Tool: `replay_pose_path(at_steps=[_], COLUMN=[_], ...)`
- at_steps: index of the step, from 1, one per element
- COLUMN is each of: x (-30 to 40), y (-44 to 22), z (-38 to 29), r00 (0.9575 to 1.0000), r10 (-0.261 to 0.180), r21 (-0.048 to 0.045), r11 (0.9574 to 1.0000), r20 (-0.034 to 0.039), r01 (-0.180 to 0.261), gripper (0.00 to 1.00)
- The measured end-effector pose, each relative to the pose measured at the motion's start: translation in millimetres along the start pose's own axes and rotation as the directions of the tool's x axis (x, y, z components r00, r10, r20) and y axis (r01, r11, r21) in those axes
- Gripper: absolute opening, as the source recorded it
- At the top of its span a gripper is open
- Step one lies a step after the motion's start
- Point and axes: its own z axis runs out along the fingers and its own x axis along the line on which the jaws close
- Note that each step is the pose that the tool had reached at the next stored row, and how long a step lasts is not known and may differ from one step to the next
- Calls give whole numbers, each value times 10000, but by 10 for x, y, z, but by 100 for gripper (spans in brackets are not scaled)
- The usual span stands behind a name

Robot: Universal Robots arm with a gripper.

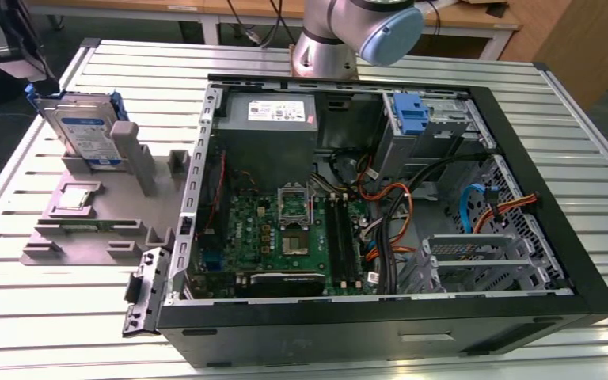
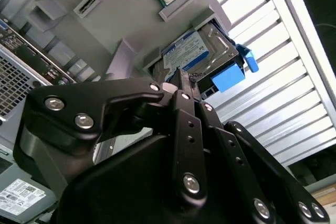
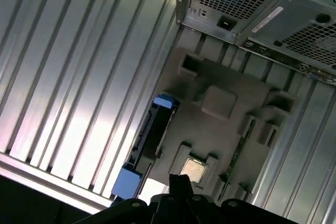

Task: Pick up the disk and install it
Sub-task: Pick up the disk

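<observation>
Ribbed metal table (image 1: pixel 51 317), wooden desk (image 1: pixel 124 6) behind

The exterior view looks down at a slant from high and well back, taking in the slatted table (image 1: pixel 104 340) and the whole open computer case (image 1: pixel 389 313); the second wrist view sits close behind the gripper (image 2: pixel 181 74), facing the grey holder (image 2: pixel 105 19) nearby; the first wrist view takes in the whole holder and the case's back panel; all three share that holder and the disk (image 1: pixel 77 131) standing in it
</observation>
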Motion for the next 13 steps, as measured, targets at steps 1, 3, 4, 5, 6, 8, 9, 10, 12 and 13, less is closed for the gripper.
replay_pose_path(at_steps=[1,3,4,5,6,8,9,10,12,13], x=[-1,-1,-2,-1,-1,0,0,0,0,0], y=[1,1,0,0,0,1,1,0,0,0], z=[10,23,28,31,32,35,36,36,36,37], r00=[9999,9989,9982,9977,9974,9967,9963,9962,9961,9960], r10=[169,475,592,672,718,815,861,876,882,889], r21=[-2,-12,-15,-18,-18,-22,-25,-25,-25,-26], r11=[9999,9989,9982,9977,9974,9967,9963,9962,9961,9960], r20=[5,8,8,9,10,10,10,10,10,10], r01=[-169,-475,-592,-672,-718,-815,-860,-876,-882,-889], gripper=[10,10,10,10,10,10,10,10,10,10])
